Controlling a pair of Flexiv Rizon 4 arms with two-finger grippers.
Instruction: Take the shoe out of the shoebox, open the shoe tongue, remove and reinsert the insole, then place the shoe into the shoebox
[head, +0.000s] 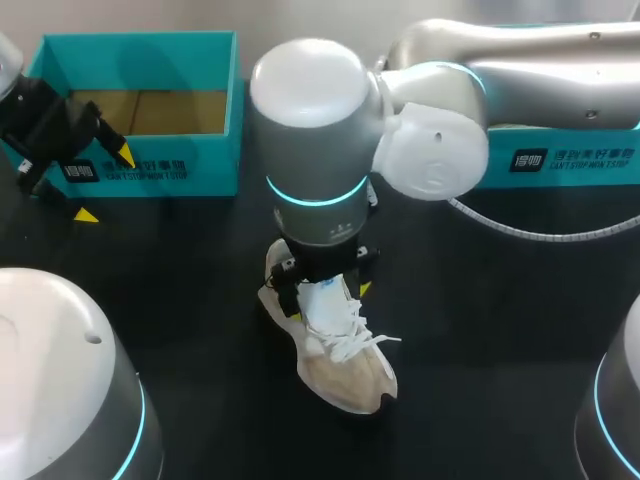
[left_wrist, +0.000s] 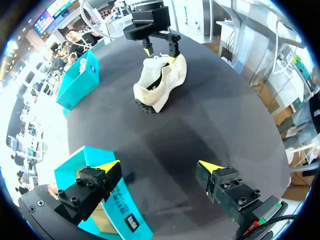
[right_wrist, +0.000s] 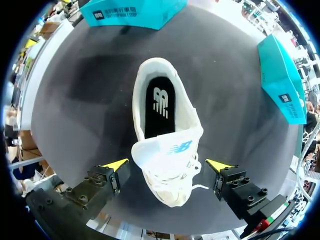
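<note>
The right pincer (right_wrist: 167, 165), wide open, straddles the shoe (right_wrist: 172, 187), apparently for its tongue (right_wrist: 170, 150); the left pincer (left_wrist: 157, 167), open and empty, sits far left by the shoebox (head: 160, 168).

The shoe (right_wrist: 170, 170) is showing soft cream cloth; the worktop (head: 480, 330) is looking matt black; the box (head: 215, 160) is showing smooth teal card.

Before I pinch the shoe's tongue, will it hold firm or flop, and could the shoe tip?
The tongue stands lifted and looks thin, so likely floppy. The shoe sits upright on its sole and is probably light; a pull may lift it rather than tip it.
</note>
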